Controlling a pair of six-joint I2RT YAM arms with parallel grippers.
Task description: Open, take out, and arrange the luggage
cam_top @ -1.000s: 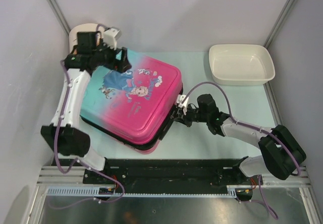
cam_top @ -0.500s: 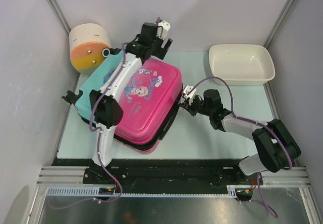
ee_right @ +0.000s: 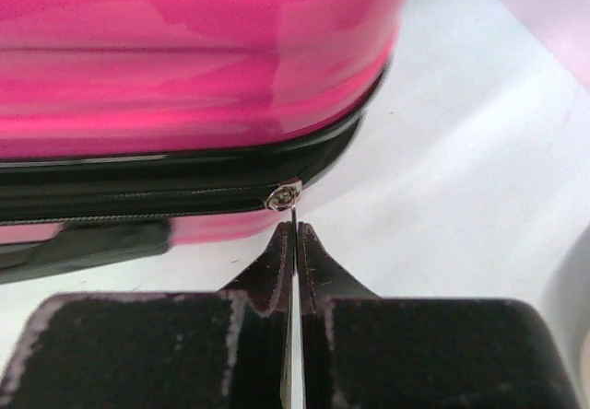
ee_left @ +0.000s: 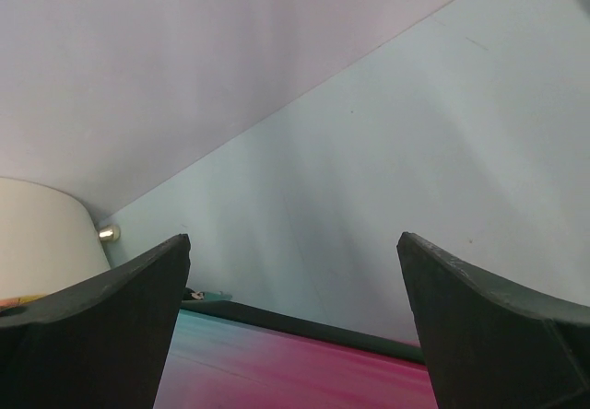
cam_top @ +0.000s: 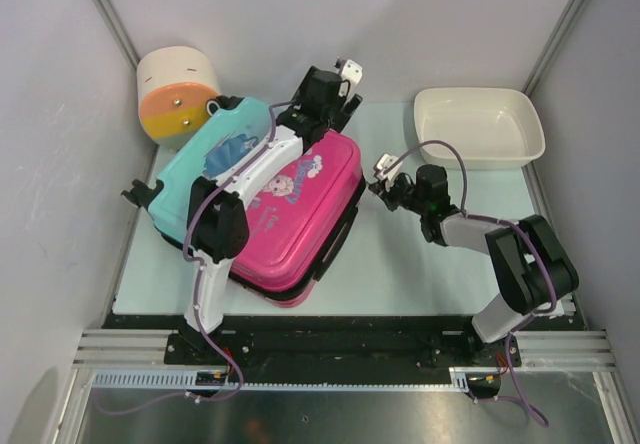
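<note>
Only wrist view shows: right end effector (ee_right: 295,229) clamped on luggage (ee_right: 184,59) zip pull (ee_right: 291,208) | left end effector (ee_left: 293,243) wide open

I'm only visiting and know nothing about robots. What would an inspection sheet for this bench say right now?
Surface: pale green table, no spills seen.
Job's things: luggage lying flat, lid down; zip pull on its right side.
Clutter: white basin, nothing in it; round container at far left.
Grippers: left gripper open above the luggage's far edge, holding nothing; right gripper shut on the zip pull.
Cables: purple cables looping along both arms, none seen snagged.
Surroundings: white walls; metal rail at the near edge.
</note>
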